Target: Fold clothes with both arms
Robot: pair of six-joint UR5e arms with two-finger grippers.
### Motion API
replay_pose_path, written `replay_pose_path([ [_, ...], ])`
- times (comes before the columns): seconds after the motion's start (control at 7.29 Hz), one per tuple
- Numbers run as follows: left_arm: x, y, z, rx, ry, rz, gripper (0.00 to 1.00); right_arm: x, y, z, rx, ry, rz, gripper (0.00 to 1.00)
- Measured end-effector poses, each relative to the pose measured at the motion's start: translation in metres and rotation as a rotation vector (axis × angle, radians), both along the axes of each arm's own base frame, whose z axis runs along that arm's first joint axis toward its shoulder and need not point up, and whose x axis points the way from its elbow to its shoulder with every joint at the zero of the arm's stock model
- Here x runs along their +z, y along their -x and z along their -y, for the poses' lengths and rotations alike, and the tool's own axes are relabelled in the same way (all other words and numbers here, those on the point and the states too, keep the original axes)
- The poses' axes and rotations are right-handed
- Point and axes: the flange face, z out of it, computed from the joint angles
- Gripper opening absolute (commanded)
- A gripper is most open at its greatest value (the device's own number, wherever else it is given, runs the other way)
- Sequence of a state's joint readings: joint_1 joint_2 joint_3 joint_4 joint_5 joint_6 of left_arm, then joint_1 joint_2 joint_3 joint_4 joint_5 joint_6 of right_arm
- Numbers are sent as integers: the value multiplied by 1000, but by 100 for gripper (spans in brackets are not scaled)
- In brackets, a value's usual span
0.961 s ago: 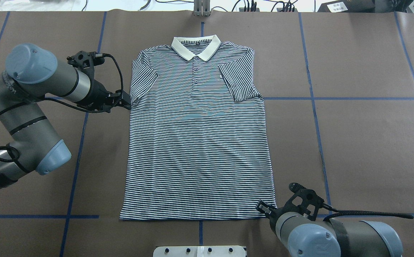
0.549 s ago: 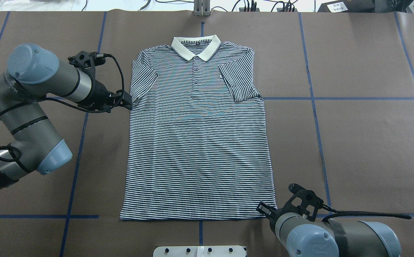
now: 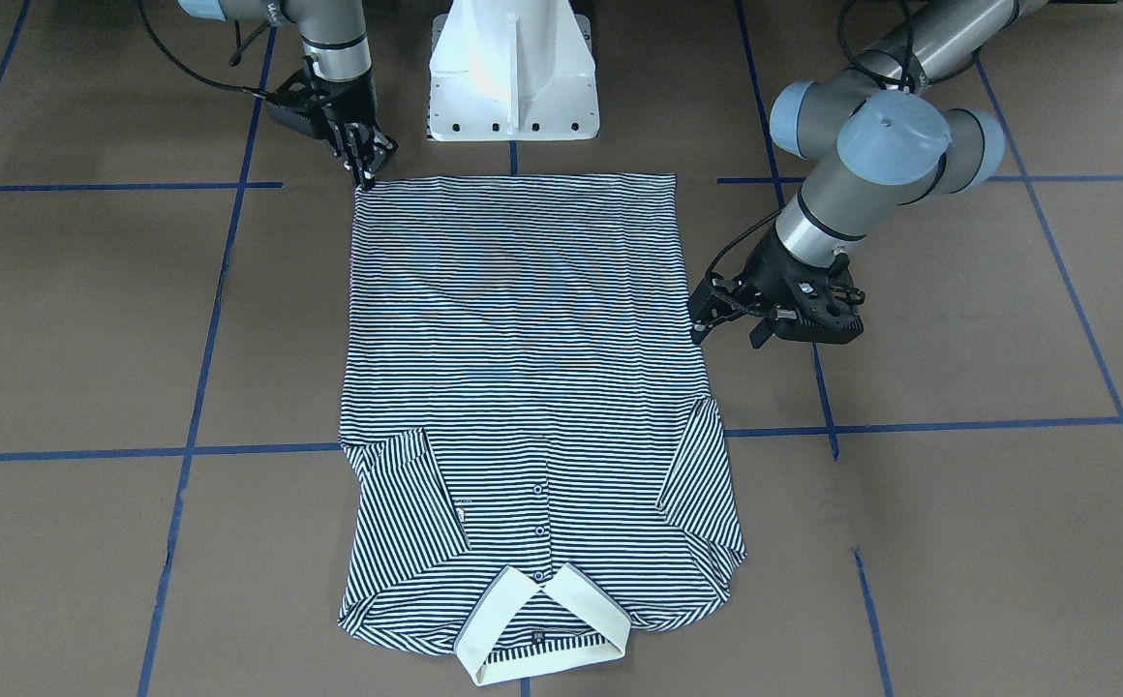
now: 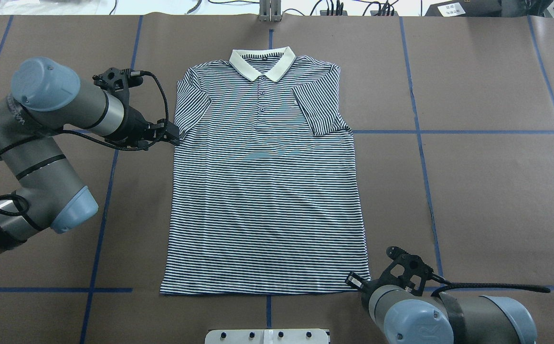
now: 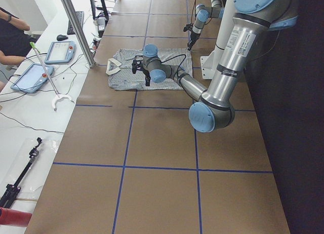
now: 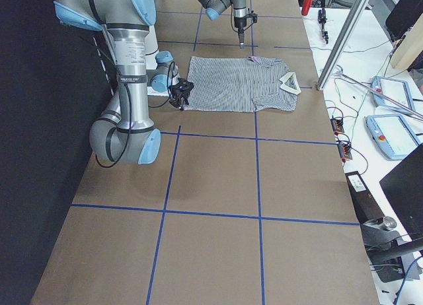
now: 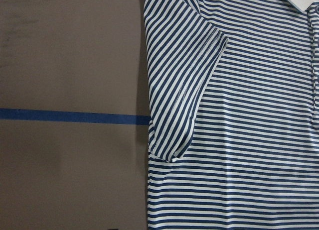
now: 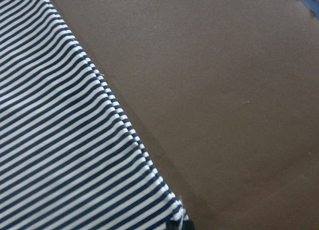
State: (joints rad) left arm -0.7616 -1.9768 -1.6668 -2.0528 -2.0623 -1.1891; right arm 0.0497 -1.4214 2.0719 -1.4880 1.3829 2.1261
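The polo shirt (image 4: 265,191) lies flat, front up, at the middle of the bench (image 4: 473,191); collar (image 4: 261,64) on the far side from the robot; hem (image 4: 262,289) on the near side; sleeves (image 4: 317,111) turned inward over the body. The left fingers (image 4: 173,137) hover over the shirt's side edge at the lower end of the sleeve; the right fingers (image 3: 366,166) sit at the hem corner on the robot's right. The left pair is spread; the right pair is closing on the fabric.

The left claw (image 4: 175,137) has edged slightly further over the polo shirt's (image 4: 265,191) side, below the sleeve.
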Motion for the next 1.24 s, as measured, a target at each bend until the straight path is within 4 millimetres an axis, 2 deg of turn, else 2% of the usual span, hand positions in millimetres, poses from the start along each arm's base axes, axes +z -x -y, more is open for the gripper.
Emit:
replay_pose_path([
  [0.27, -14, 3, -5, -27, 32, -30, 87, -12, -7, 1, -1, 3, 23, 0],
  [0.41, -30, 1, -22, -45, 76, -68, 86, -20, -14, 1, -4, 8, 36, 0],
  [0.55, -49, -8, -56, -46, 118, -101, 77, -27, -19, 1, -6, 12, 48, 0],
  [0.82, -82, -32, -138, -52, 212, -100, 75, -31, -21, 1, -8, 14, 54, 0],
  [0.96, -85, -42, -170, -45, 256, -76, 75, -31, -22, 0, -9, 14, 55, 0],
  [1.1, -71, -54, -198, -50, 295, -36, 78, -31, -21, 0, -9, 14, 55, 0],
  [1.24, -49, -67, -226, -86, 345, 9, 78, -31, -21, 1, -9, 14, 54, 0],
])
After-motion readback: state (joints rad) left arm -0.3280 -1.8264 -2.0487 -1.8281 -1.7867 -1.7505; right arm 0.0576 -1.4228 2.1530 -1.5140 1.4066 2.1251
